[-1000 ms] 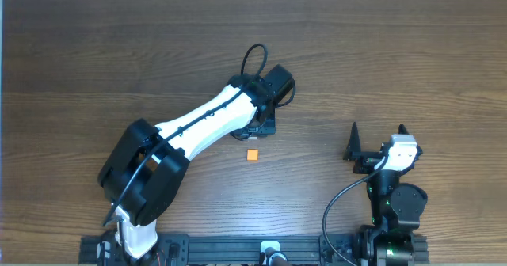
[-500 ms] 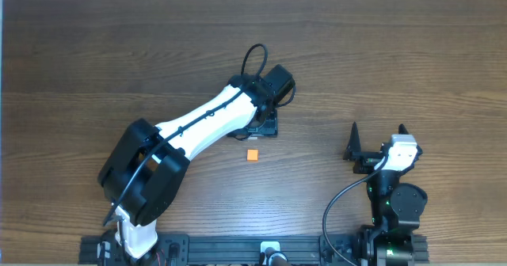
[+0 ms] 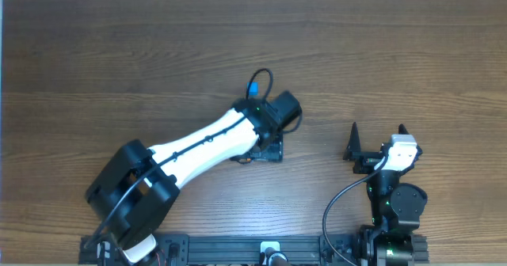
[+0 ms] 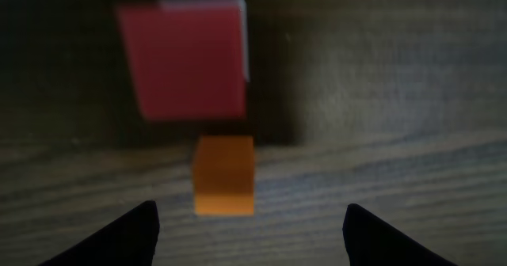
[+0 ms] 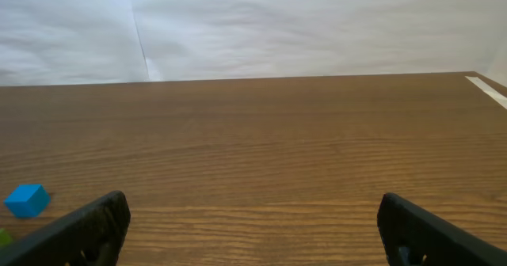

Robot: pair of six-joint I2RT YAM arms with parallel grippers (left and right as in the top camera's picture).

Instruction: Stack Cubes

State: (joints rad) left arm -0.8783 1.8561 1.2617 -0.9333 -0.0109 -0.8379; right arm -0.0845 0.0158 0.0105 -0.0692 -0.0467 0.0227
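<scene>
Left tool (image 4: 249, 218) released, straddling small orange cube (image 4: 225, 175) on dark wooden desk (image 4: 412, 163), aligned for pickup. Red cube (image 4: 184, 60) just beyond, probable stack top. Right tool (image 3: 378, 130) released, parked well apart.

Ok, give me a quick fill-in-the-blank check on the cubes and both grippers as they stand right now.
1. The near cube ahead of the left gripper is coloured ___.
2. The block beyond it is coloured ___.
3. The right gripper sits near its own base with its fingers ___.
4. In the right wrist view, the distant cube on the table is coloured ___.
Missing words: orange; red; open; blue.
</scene>
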